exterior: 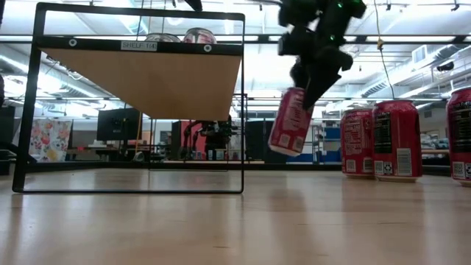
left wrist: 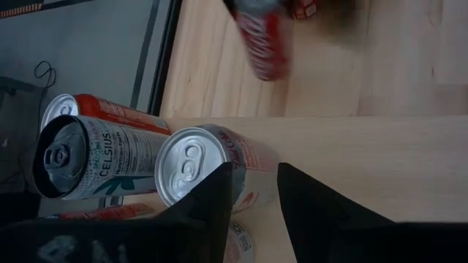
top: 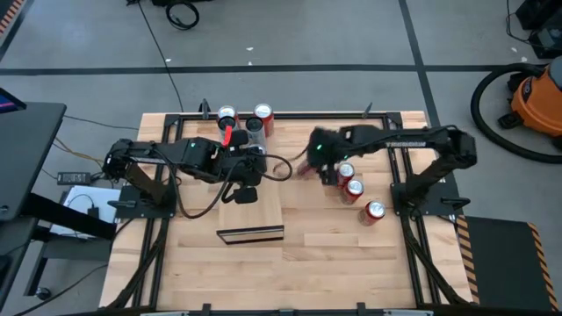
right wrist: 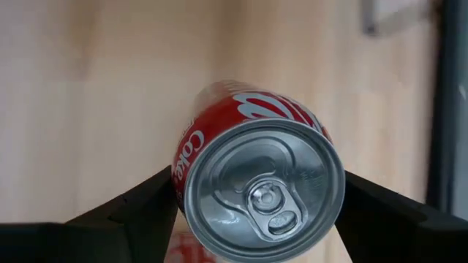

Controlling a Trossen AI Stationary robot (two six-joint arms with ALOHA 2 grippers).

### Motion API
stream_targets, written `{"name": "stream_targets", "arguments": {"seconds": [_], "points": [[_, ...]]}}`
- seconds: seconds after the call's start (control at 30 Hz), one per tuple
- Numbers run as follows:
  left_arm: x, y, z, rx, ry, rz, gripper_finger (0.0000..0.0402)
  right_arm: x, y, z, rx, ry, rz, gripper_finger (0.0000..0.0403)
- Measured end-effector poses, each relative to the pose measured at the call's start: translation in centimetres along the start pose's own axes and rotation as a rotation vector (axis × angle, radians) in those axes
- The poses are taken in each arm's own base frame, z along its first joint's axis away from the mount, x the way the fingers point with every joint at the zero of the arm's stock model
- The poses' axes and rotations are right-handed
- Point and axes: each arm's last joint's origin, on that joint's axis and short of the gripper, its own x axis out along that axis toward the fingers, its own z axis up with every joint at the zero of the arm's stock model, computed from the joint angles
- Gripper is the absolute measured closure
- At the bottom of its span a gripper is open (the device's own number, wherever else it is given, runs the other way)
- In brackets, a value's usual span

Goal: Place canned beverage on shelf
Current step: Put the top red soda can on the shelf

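My right gripper (exterior: 316, 73) is shut on a red Coke can (exterior: 291, 121), held in the air right of the shelf. The shelf (exterior: 140, 81) is a pale wood slab in a black frame; it also shows in the high view (top: 255, 211). At least five cans stand on its far part, among them a red one (top: 262, 117), a white-and-red one (left wrist: 191, 164) and a Celsius can (left wrist: 95, 157). My left gripper (left wrist: 256, 201) hovers over the shelf, part shut, its fingers close by the white-and-red can; I see no touch. My right gripper pinches the Coke can's side wall just under its top rim (right wrist: 179, 175) between its two fingers, one on each side. The fingers come from above, pointing down. The can hangs below them, tilted, lifted clear of the table.
Three more red cans stand on the table right of the shelf (top: 345, 171) (top: 354, 187) (top: 374, 211); in the low view they stand at the right (exterior: 396, 140). The black frame's upright (exterior: 243, 103) stands between the held can and the slab.
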Motion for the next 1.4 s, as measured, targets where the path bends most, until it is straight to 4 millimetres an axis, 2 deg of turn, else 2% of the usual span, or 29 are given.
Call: {"name": "stream_targets", "arguments": {"seconds": [0.1,0.2,0.43,0.6,0.93,1.07,1.23,1.4], "points": [[0.0,0.0,0.0,0.002,0.002,-0.001,0.0281,0.5,2.0,1.8,-0.179,0.011,0.049,0.0083],[0.0,0.0,0.0,0.003,0.002,-0.001,0.0281,1.2,3.6,2.7,-0.316,0.022,0.091,0.0083],[0.0,0.0,-0.1,0.004,0.010,-0.001,0.0281,3.0,5.5,2.7,-0.406,0.077,0.236,0.0082],[0.0,0.0,-0.1,0.002,0.009,-0.001,0.0281,3.4,5.7,2.9,-0.351,0.076,0.241,0.0077],[0.0,0.0,-0.1,-0.002,0.009,-0.003,0.0281,3.5,6.0,2.7,-0.311,0.137,0.153,0.0010],[0.0,-0.1,-0.1,-0.002,0.010,-0.011,0.0281,3.3,6.3,2.4,-0.340,0.199,0.049,0.0007],[0.0,-0.1,-0.1,-0.007,0.010,-0.012,0.0281,3.3,5.6,2.5,-0.334,0.246,-0.175,0.0016],[0.0,-0.1,-0.1,-0.014,0.011,-0.013,0.0281,2.2,5.3,1.8,-0.266,0.261,-0.106,0.0026]]}}
